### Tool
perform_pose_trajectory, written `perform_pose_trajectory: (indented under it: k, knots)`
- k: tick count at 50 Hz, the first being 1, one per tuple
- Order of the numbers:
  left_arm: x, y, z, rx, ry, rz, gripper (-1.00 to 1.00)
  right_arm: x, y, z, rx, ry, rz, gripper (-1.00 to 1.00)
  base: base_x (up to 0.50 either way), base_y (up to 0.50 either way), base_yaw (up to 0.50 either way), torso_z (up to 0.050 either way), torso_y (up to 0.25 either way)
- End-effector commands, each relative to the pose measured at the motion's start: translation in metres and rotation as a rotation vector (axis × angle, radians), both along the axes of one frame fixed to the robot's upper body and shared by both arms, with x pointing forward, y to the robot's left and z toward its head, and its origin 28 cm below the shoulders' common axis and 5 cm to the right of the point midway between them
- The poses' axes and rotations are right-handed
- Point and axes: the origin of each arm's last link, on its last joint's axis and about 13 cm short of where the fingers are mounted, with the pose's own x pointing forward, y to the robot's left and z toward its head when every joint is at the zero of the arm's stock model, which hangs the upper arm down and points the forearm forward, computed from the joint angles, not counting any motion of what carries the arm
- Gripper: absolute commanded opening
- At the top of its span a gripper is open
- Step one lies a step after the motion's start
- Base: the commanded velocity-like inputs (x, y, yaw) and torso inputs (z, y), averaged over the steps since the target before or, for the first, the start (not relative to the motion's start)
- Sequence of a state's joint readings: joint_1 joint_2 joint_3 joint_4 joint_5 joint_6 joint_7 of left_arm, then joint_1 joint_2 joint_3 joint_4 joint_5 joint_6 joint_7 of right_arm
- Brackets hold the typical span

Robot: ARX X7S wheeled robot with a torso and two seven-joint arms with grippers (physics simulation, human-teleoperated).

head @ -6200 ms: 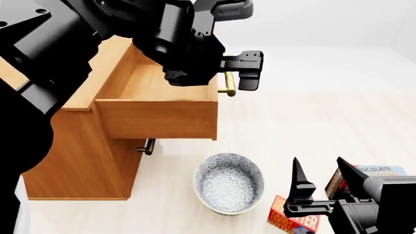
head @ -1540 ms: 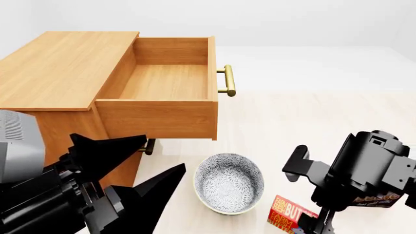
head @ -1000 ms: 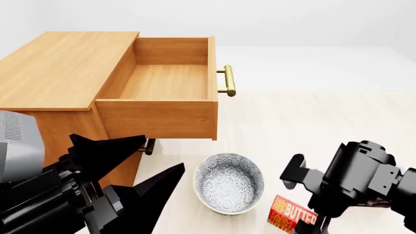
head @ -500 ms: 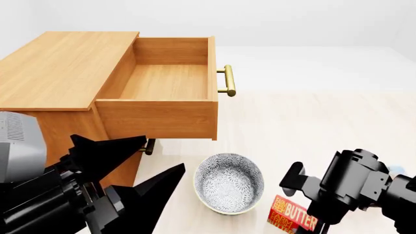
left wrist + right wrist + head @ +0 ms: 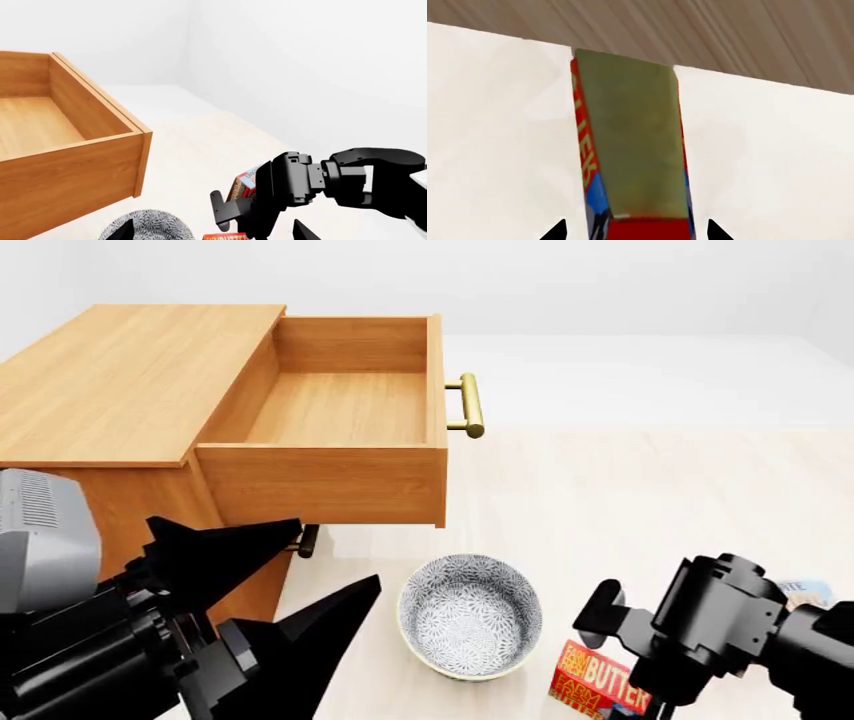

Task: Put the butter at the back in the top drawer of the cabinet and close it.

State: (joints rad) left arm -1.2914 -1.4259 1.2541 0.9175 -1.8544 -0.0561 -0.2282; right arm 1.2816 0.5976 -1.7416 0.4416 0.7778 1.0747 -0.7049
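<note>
Right end effector [image 5: 638,702] has dropped over butter [image 5: 598,681], tips open astride it, nothing held; left end effector [image 5: 287,585] open, idle. Reach step; next, close. Top drawer [image 5: 340,408] open at 11 o'clock.

A patterned grey-and-white bowl [image 5: 470,615] is sitting upright on the pale floor [image 5: 641,500], its interior showing nothing inside.

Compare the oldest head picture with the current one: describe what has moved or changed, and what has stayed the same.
The left hand has left the top drawer and now sits low beside the cabinet. The right hand, open, has lowered over the butter, its tips straddling the box without gripping it. The drawer stays open and empty; the bowl and butter have not moved.
</note>
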Motion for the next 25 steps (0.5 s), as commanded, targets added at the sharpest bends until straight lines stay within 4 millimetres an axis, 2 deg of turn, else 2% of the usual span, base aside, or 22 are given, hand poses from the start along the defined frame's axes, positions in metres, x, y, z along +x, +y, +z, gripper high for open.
perform_pose_trajectory:
  k: [1,19,25]
  knots:
    - [0.0009,0.0002,-0.0011,-0.001,0.004,0.001,1.0,0.003,0.0002,-0.004,0.003,-0.008,0.007,-1.0,0.0,0.0,0.0,0.0,0.0]
    - [0.0021,0.0005,-0.0024,0.001,0.009,0.006,1.0,0.0023,-0.0007,-0.0035,-0.011,-0.052,0.022,-1.0,0.0,0.0,0.0,0.0,0.0]
    - [0.0017,0.0007,-0.002,0.004,0.008,0.015,1.0,-0.0021,-0.0019,0.0041,-0.028,-0.062,0.029,-1.0,0.0,0.0,0.0,0.0,0.0]
